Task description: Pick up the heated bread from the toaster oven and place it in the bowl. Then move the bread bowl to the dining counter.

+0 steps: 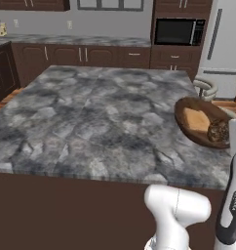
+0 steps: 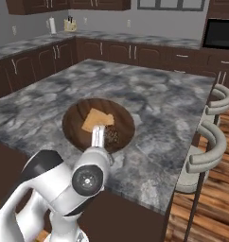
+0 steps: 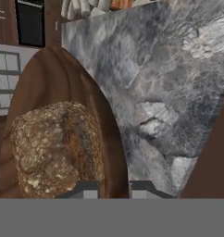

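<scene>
While the bowl (image 2: 98, 124) is hanging over the near part of the dining counter (image 1: 90, 122), I am judging this to be the last step: setting the bread bowl down on the island surface. The bread (image 3: 53, 148), a seeded brown lump, is lying inside the bowl beside a pale flat slab (image 2: 95, 119). The gripper (image 3: 115, 189) is sitting at the bowl's near rim, and the jaws are looking narrow, one tip on each side of the rim, so I am reading them as clamped on the bowl, though the contact itself is hidden at the bottom of the hand view. Whether the bowl is resting on the stone or just above it, I cannot tell. Next I am expecting to lower it flat and let go. The surface edge is running close by, so I am wanting the bowl further inward; the stone beyond is bare. Two bar stools (image 2: 208, 142) are standing along the counter's right side, near the arm's swing.
</scene>
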